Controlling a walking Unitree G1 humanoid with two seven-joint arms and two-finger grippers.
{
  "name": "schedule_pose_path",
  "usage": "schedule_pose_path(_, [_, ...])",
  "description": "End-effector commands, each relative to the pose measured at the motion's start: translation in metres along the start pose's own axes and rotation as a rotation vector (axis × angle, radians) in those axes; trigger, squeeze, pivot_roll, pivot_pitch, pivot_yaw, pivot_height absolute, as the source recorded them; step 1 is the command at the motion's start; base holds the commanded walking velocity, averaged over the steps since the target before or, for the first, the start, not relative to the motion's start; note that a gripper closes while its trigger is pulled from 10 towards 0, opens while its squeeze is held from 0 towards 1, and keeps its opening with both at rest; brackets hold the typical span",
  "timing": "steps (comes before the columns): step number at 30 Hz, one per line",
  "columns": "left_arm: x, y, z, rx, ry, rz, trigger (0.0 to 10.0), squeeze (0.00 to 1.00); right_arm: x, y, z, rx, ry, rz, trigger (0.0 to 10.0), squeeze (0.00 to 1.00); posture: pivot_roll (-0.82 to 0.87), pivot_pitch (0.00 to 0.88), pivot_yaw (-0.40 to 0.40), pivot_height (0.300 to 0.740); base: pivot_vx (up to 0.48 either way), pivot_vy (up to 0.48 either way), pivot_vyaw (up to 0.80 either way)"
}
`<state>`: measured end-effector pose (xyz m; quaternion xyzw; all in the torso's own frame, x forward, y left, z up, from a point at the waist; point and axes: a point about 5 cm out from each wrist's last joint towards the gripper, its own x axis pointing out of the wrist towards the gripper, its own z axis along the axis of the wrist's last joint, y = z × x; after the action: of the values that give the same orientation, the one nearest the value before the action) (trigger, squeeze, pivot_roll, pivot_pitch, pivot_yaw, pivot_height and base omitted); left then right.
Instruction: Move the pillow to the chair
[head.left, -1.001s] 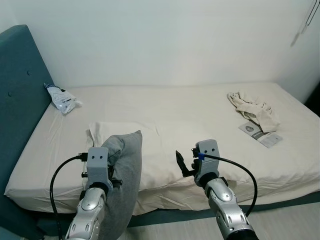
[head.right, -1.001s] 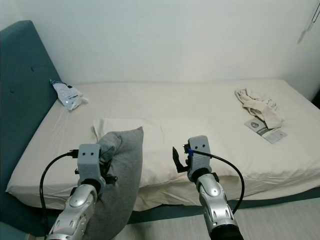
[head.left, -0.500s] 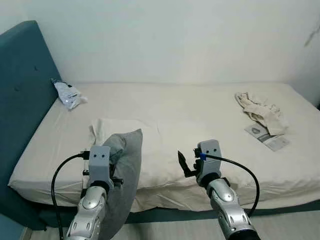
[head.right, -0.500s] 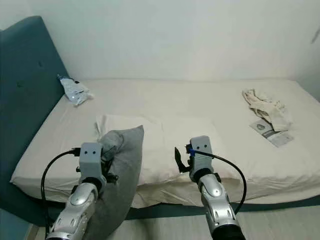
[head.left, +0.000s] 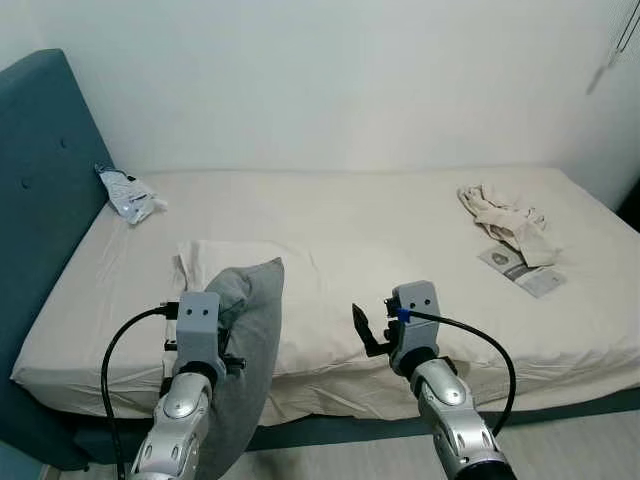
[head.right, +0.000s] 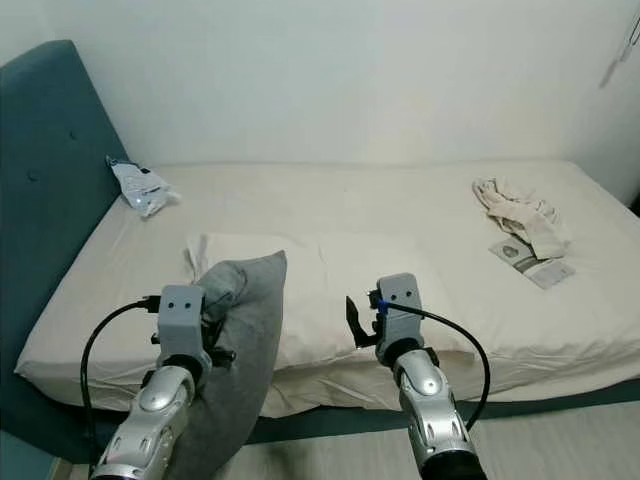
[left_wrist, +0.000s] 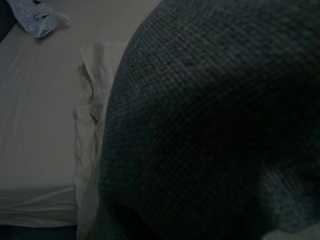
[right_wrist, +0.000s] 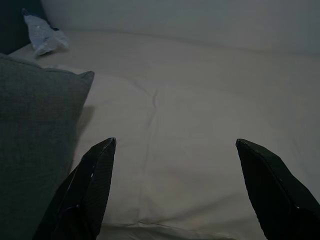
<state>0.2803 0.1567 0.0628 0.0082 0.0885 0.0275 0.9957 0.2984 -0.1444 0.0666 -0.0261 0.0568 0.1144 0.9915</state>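
While the robot stood at the side of the bed, its left gripper held a grey pillow by its upper corner, fingers closed on the fabric, the pillow hanging down in front of the mattress edge. Beside it, the right gripper hovered empty over the near edge of the bed, its two black fingers spread wide apart. Just beyond the grippers, a cream cloth lay flat on the cream sheet. Farther back, a crumpled cloth and a small packet lay toward the right end, and a plastic bag rested against the teal headboard below a white wall.
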Motion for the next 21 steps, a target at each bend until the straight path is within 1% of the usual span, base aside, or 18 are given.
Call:
schedule_pose_path(1, [0.003, 0.0019, 0.0113, 0.019, -0.05, 0.002, 10.0, 0.0, -0.003, 0.0, -0.0056, 0.014, 0.014, -0.007, 10.0, 0.0, 0.02, 0.048, 0.013, 0.74, 0.0, 0.0, 0.0])
schedule_pose_path(8, [0.0023, 0.0014, 0.0082, 0.013, -0.034, 0.002, 10.0, 0.0, -0.0046, 0.0009, -0.0087, 0.015, 0.025, -0.006, 10.0, 0.0, 0.02, 0.041, 0.014, 0.74, 0.0, 0.0, 0.0])
schedule_pose_path(15, [0.0021, 0.001, 0.0025, 0.029, -0.011, -0.015, 10.0, 0.0, -0.0031, 0.0028, -0.0082, 0.014, 0.022, -0.003, 10.0, 0.0, 0.02, 0.027, 0.013, 0.74, 0.0, 0.0, 0.0])
schedule_pose_path(21, [0.0046, 0.0004, 0.0057, 0.02, -0.023, -0.001, 10.0, 0.0, -0.0017, 0.0021, -0.007, 0.01, 0.02, -0.003, 10.0, 0.0, 0.02, 0.028, 0.011, 0.74, 0.0, 0.0, 0.0])
